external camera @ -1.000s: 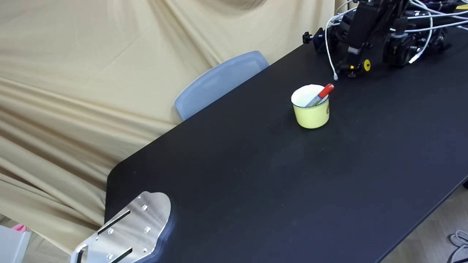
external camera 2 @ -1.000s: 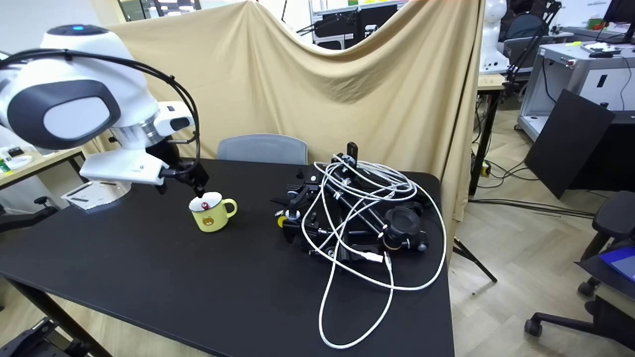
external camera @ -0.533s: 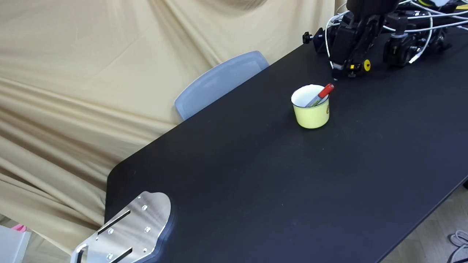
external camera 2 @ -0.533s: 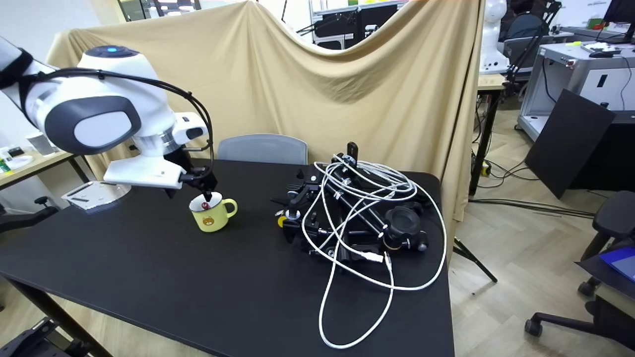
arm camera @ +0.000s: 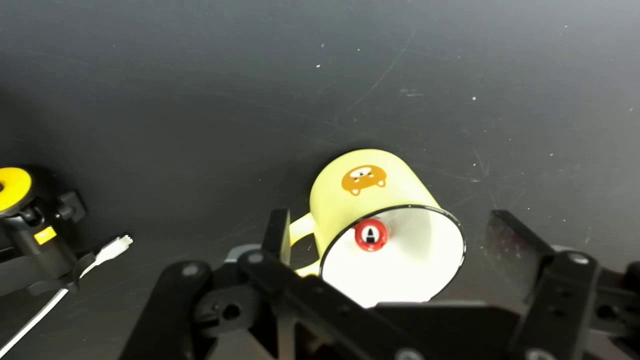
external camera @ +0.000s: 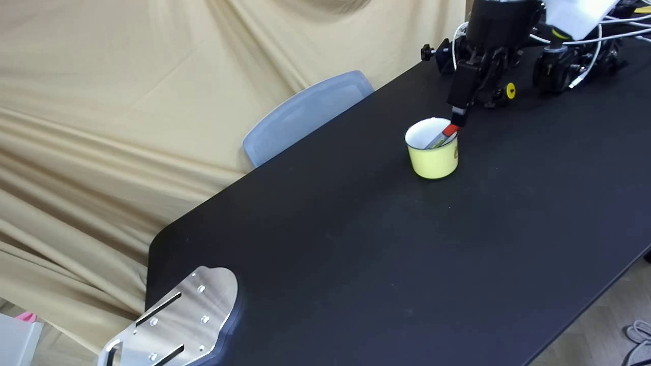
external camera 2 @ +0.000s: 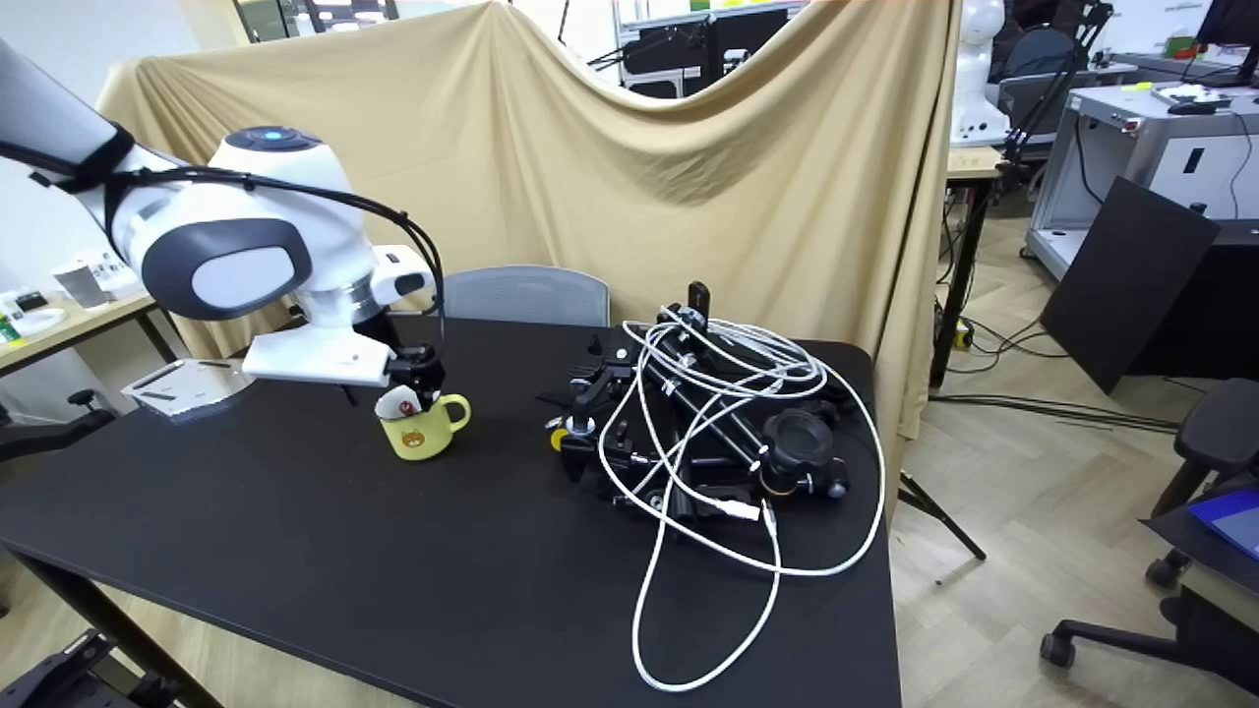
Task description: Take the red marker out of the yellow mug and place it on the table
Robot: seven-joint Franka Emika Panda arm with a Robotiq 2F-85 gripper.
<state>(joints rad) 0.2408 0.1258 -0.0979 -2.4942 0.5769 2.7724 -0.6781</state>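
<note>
The yellow mug stands upright on the black table [external camera: 325,264] and shows in both exterior views [external camera: 433,165] [external camera 2: 418,439] and in the wrist view [arm camera: 400,186]. The red marker [arm camera: 371,234] leans inside it, its round red end at the rim; its lower body is hidden in the mug. In an exterior view, a black fingertip covers the tip of the marker's red end [external camera: 450,130]. My gripper [arm camera: 392,227] is wide open and empty, just above the mug mouth. Its fingers stand on either side of the marker, which is nearer the left finger [arm camera: 276,232].
The mug's handle [external camera 2: 455,412] faces the black clamps and stands [external camera 2: 679,423] with a white cable [external camera 2: 639,629] on the table. A metal plate [external camera: 188,315] lies at the table's other end. A grey-blue chair back [external camera 2: 531,295] stands behind the table's edge.
My gripper has moved down and across to the mug, its fingertips now at the rim by the marker. The mug and marker have not moved.
</note>
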